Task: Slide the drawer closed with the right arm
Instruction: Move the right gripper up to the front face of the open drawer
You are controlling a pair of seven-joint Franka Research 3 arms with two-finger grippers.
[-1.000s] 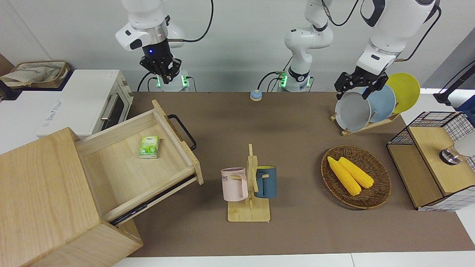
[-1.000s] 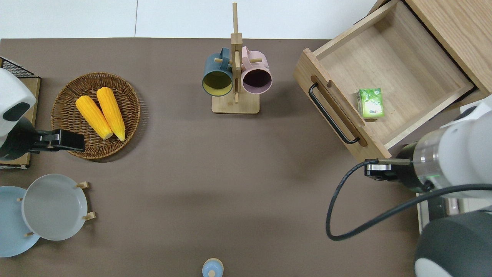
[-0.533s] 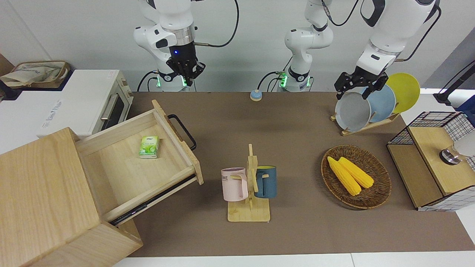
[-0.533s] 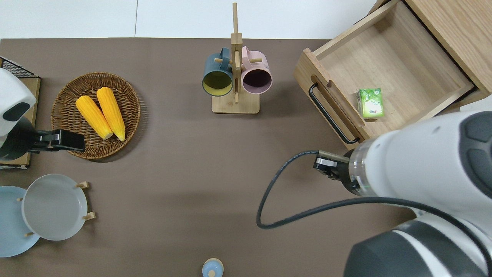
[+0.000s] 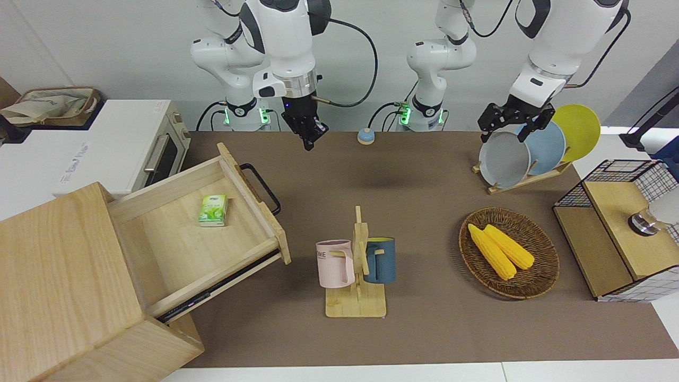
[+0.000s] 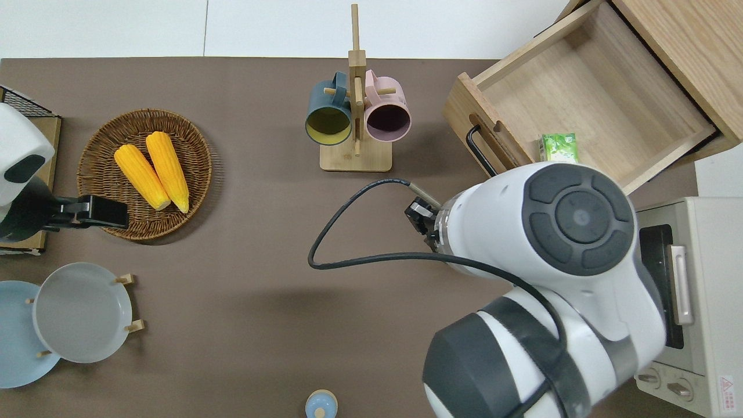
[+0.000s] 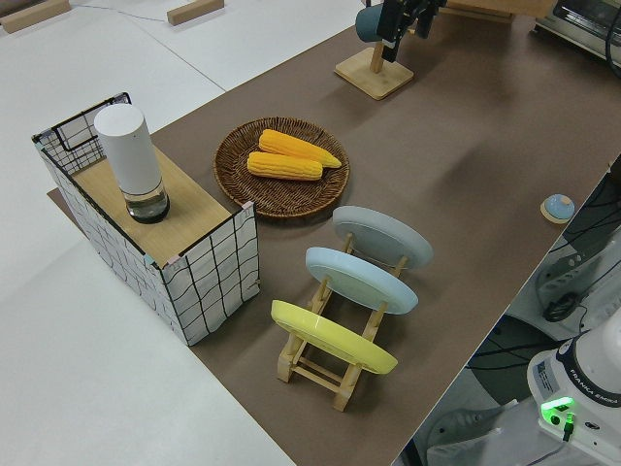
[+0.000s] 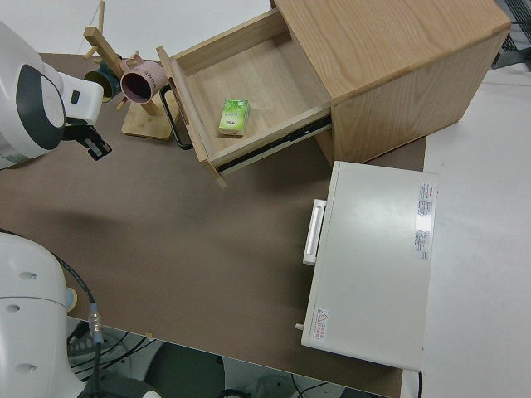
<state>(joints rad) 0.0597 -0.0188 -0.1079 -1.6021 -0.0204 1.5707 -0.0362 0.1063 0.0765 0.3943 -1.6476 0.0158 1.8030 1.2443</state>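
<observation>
Right arm's black two-finger gripper [image 5: 310, 139] hangs fingers-down over bare brown mat, holding nothing; whether its fingers are parted I cannot tell. Approach is the step in hand. Farther from the robots and toward the right arm's table end, the wide pale-wood drawer [image 5: 204, 233] stands fully pulled out, its black bar handle [image 5: 261, 187] untouched. Next the gripper must drop beside that handle and push. The left arm is parked.
</observation>
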